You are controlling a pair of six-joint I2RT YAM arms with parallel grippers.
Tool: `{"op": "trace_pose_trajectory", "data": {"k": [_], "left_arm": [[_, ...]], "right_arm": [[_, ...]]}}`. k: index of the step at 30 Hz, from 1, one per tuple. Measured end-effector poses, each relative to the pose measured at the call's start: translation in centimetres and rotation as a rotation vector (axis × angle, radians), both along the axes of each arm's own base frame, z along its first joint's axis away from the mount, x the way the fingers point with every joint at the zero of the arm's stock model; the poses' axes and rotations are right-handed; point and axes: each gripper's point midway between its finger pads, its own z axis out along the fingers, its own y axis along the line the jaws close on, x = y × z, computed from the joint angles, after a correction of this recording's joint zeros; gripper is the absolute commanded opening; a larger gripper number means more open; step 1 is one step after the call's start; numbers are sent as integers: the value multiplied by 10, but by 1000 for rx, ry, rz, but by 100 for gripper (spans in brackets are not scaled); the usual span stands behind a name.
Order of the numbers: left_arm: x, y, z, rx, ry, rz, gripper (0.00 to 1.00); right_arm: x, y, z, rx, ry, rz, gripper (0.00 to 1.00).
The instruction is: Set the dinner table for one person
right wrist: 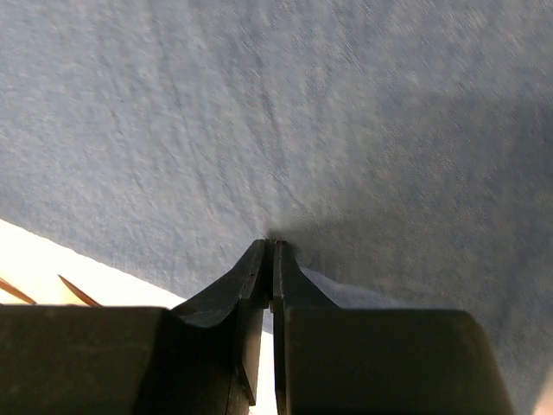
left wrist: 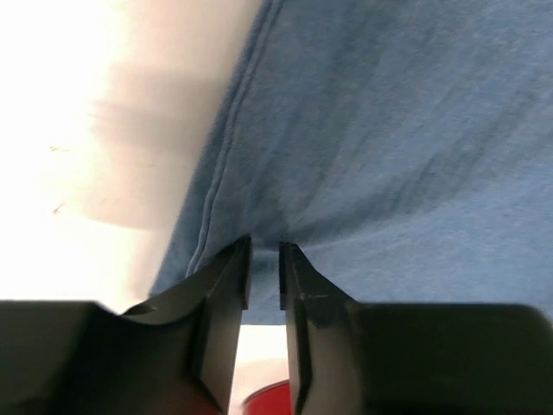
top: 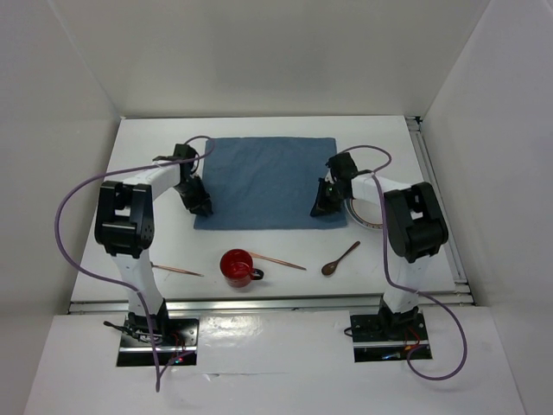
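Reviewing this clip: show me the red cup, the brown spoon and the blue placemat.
red cup (top: 235, 265), top external view, on its inside bottom.
brown spoon (top: 341, 258), top external view, on the middle of its handle.
blue placemat (top: 263, 177), top external view, on its bare middle.

Bright, even overhead light; the dinner table (left wrist: 78, 130) burns out to glare in the left wrist view — the blue placemat (right wrist: 346, 130) looks soft and blurred.
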Motion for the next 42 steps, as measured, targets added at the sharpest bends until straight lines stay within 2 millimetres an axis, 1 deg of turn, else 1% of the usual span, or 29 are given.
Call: {"op": "trace_pose_trajectory", "data": {"k": [1, 2, 3, 4, 6, 7, 9, 11, 12, 13, 14, 15, 16, 17, 18, 19, 20, 22, 23, 26, 28, 30, 35, 39, 42], "left_arm": [[-1, 1, 0, 7, 3, 0, 41], [-3, 3, 1, 18, 8, 0, 46], [-4, 5, 2, 28, 11, -3, 48], [-6, 7, 3, 40, 17, -6, 51], [-7, 11, 11, 60, 18, -12, 54], [-5, 13, 19, 71, 5, -11, 55], [5, 15, 41, 85, -44, -11, 57], [18, 17, 70, 93, -129, -20, 58], [23, 17, 85, 94, -172, -21, 63], [26, 16, 99, 93, -212, -26, 67], [27, 15, 112, 92, -250, -30, 70], [27, 14, 125, 93, -287, -41, 73], [26, 12, 134, 92, -313, -51, 76], [24, 8, 143, 88, -337, -65, 77], [23, 3, 151, 85, -362, -84, 81], [21, -3, 157, 82, -380, -106, 83], [19, -10, 160, 77, -396, -127, 83], [15, -21, 160, 68, -406, -164, 87], [12, -28, 157, 63, -405, -192, 87], [-2, -40, 142, 42, -371, -237, 87], [-8, -43, 135, 29, -353, -249, 87], [-14, -43, 131, 23, -343, -252, 87], [-12, -45, 144, 8, -393, -262, 87], [-11, -46, 150, 8, -422, -275, 87], [-13, -46, 147, 8, -417, -277, 87]], "right_arm": [[-1, -1, 1, -5, 1, -1, 11], [-2, -3, 2, -15, 4, -5, 11], [-3, -5, 4, -22, 4, -9, 13], [-4, -7, 8, -31, 2, -14, 19], [-4, -10, 24, -39, -24, -25, 28], [-1, -12, 37, -43, -58, -38, 40], [7, -18, 70, -44, -136, -86, 69], [13, -29, 108, -35, -232, -150, 83], [15, -39, 128, -29, -280, -200, 90], [15, -52, 144, -25, -321, -261, 93], [11, -65, 155, -23, -348, -310, 96], [7, -81, 163, -14, -373, -374, 96], [-2, -99, 164, -14, -379, -447, 96], [-12, -115, 160, -20, -373, -512, 96], [-25, -133, 150, -26, -353, -588, 96], [-38, -144, 140, -34, -323, -646, 96], [-52, -151, 127, -38, -287, -695, 96], [-75, -154, 106, -33, -224, -753, 96], [-85, -154, 99, -24, -205, -782, 95], [-102, -154, 87, 13, -189, -857, 95], [-105, -155, 82, 38, -182, -903, 94], [-105, -156, 73, 59, -176, -942, 94], [-102, -159, 40, 81, -121, -1021, 90], [-92, -165, 27, 99, -116, -1087, 88], [-88, -169, 22, 120, -135, -1128, 86]]}}
